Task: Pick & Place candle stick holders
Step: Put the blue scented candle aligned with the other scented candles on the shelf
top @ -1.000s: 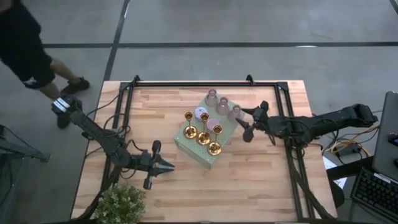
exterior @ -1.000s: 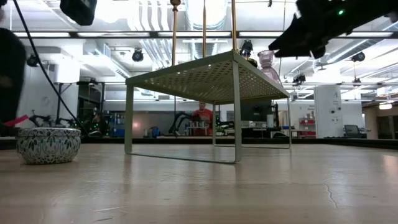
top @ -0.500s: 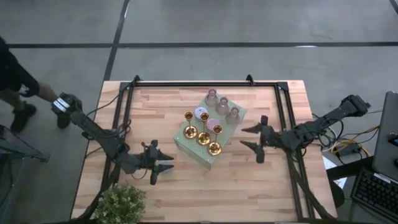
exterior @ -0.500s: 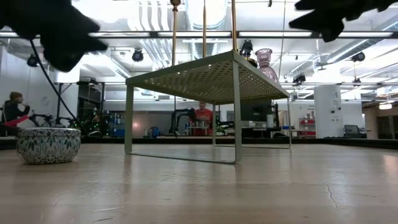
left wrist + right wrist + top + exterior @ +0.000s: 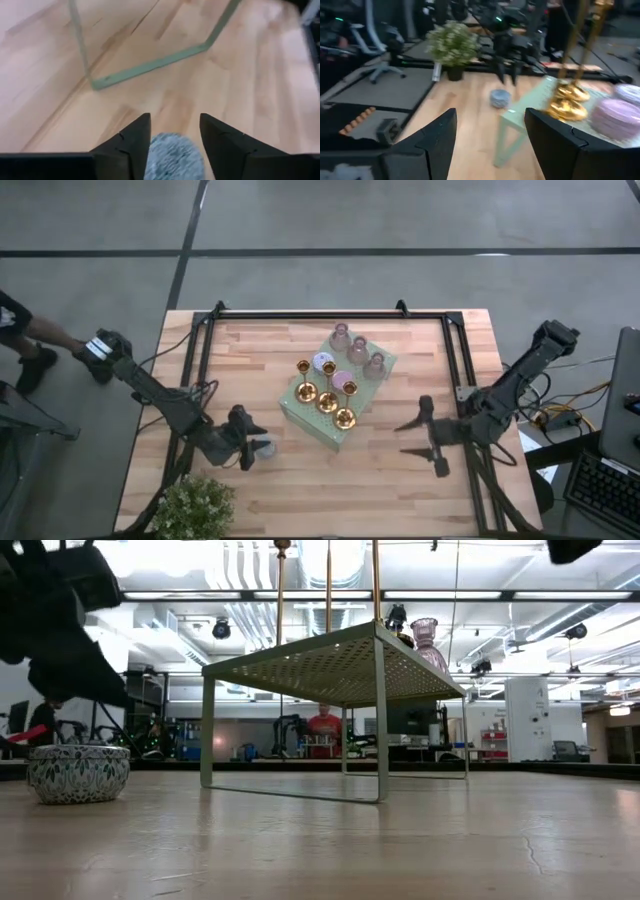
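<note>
Grey floor (image 5: 400,220), bright ceiling lights (image 5: 330,595), distant workstations.

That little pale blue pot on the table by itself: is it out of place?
Somewhat. The pale blue holder sits on the bare table under the open left gripper, while the other holders stand on the green rack.

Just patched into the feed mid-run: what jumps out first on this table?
The pale-green perforated stand at the table's centre, carrying gold candlesticks and pastel holders, draws the eye first. The left gripper hangs open over a small pale-blue holder on the bare wood near the stand's front-left corner. The right gripper is open and empty, off to the stand's right, and a leafy plant sits at the front-left corner.
</note>
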You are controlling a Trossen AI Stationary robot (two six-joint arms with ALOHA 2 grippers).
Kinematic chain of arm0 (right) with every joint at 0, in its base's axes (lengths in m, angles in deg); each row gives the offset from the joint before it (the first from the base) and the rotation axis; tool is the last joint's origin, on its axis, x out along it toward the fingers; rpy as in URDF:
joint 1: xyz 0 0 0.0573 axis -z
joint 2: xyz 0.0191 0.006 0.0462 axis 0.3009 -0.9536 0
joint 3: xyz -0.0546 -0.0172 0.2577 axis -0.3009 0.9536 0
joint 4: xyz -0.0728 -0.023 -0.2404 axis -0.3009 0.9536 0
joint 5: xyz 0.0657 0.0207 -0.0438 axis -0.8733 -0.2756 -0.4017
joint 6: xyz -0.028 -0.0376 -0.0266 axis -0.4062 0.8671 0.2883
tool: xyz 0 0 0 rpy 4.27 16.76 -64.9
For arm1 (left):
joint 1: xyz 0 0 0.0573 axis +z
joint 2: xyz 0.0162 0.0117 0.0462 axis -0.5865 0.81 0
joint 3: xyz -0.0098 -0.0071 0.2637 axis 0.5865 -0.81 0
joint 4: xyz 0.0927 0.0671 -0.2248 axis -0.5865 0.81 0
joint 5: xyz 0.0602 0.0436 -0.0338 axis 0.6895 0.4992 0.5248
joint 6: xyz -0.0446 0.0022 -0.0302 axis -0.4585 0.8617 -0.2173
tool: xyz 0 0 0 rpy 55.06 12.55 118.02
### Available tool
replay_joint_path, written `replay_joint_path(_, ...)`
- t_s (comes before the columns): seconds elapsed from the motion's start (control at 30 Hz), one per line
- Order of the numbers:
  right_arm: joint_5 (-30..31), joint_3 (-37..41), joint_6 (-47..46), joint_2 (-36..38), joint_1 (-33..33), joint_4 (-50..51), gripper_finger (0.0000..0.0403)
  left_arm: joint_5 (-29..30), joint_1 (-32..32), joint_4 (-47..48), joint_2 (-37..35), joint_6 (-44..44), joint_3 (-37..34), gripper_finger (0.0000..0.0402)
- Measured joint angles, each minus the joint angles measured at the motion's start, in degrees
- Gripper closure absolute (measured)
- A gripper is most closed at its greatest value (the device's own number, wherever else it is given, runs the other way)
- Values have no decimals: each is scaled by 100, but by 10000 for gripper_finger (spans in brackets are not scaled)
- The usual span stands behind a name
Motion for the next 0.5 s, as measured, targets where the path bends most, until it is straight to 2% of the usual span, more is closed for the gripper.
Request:
replay_joint_path(0.27,6,-2,161,-544,-243,-600,179,-1,0,532,-2,-609,0,285)
replay_joint_path(0.5,14,-2,356,-865,-241,-1084,179,-124,0,1202,-2,-1066,0,368)
